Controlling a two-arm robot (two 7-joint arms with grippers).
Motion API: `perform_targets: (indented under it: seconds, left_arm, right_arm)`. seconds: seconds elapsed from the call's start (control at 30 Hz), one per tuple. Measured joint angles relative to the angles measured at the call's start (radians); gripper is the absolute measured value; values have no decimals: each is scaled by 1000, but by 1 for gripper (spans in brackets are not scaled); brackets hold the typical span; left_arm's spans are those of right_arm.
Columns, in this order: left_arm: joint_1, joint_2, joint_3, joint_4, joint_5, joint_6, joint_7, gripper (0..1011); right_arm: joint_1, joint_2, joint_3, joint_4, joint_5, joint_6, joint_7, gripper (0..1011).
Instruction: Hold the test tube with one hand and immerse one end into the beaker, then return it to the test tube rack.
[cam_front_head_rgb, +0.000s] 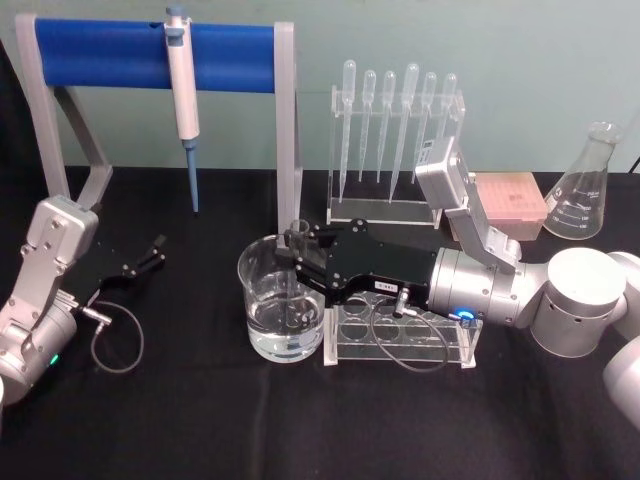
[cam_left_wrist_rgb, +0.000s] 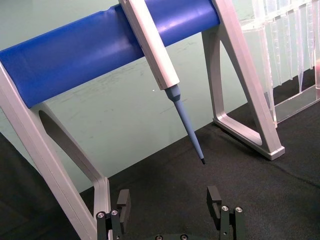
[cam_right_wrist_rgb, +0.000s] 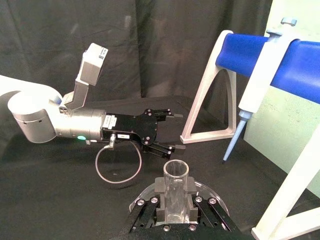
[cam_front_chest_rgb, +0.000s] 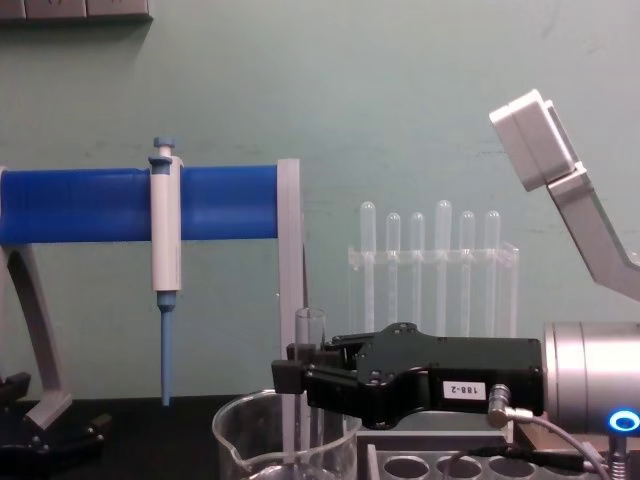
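On the black tabletop (cam_front_head_rgb: 200, 420), the clear test tube rack (cam_front_head_rgb: 440, 357) lies right of centre in the head view. Its row of holes runs left to right. The beaker (cam_front_head_rgb: 250, 300) stands just beside the rack's left end, at frame centre. The right gripper (cam_front_head_rgb: 295, 255) reaches leftward over the rack to the beaker and is clamped on the test tube (cam_front_chest_rgb: 310, 335). The tube stands upright, its long axis vertical and its open rim above the gripper. Its lower end is down inside the beaker and, as far as we can tell, in the water.

We judge that the return turns on one relation: the rack lies to the tube's right, beneath the gripper's own body, so the tube must rise clear of the beaker's rim before travelling right. The left gripper (cam_front_head_rgb: 155, 252) rests idle at the frame's left, fingers apart, well apart from both.
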Motion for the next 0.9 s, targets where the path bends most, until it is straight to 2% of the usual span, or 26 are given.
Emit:
perform_targets:
  seconds: [0.9]
  left_arm:
    - [0,0,0,0,0,0,0,1000]
  right_arm:
    - [0,0,0,0,0,0,0,242]
